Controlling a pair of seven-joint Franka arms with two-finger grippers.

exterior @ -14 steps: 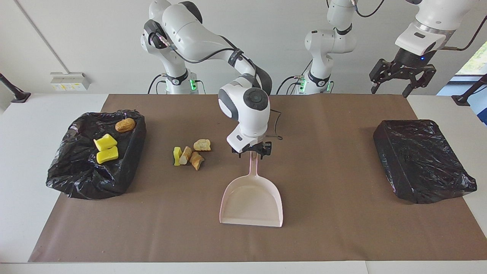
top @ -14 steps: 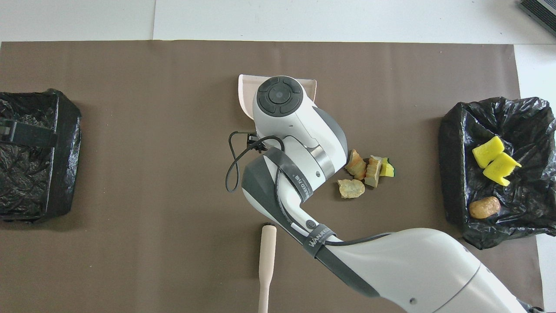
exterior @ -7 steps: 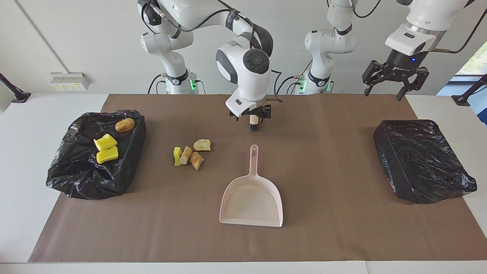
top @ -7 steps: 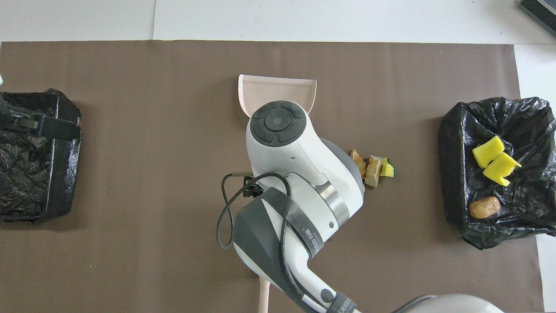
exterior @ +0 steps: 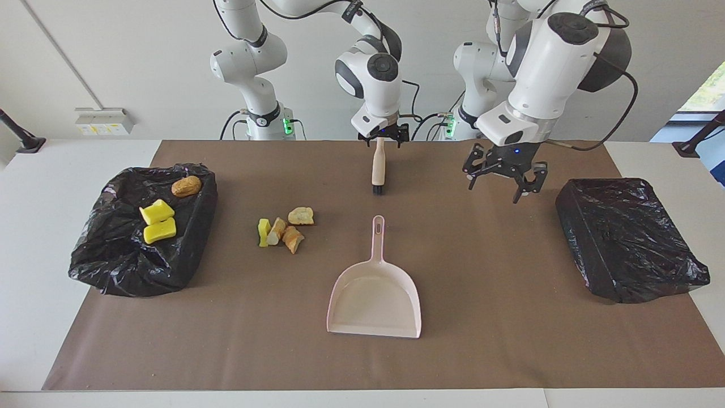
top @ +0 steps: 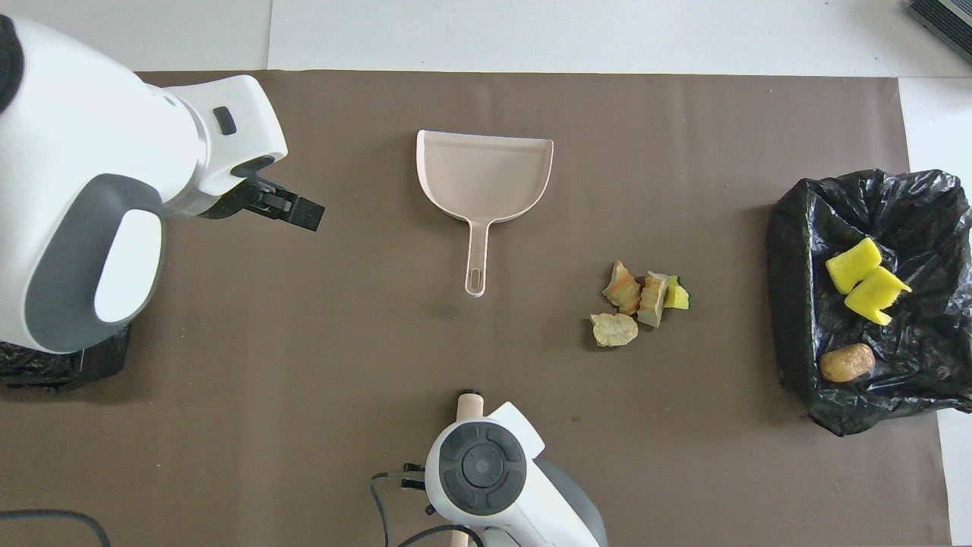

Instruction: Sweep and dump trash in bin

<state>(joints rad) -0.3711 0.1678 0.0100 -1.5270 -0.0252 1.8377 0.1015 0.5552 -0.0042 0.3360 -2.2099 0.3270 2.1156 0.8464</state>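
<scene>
Hovering released at the dustpan's (exterior: 374, 297) two o'clock in the facing view, left end effector (exterior: 501, 184) moves toward it. Right end effector (exterior: 382, 140) meets the brush (exterior: 378, 170) handle at twelve, grip unclear; likely fetching it. Loose trash (exterior: 281, 229) lies at ten.

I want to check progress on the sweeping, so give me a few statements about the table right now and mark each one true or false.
1. The dustpan has trash in it. False: it is empty; four chunks lie on the mat beside it.
2. Three pieces are in the bin toward the right arm's end. True.
3. The left gripper is holding the dustpan's handle. False: it is open, up over the bare mat, apart from the dustpan.
4. The brush lies nearer to the robots than the dustpan. True.
</scene>
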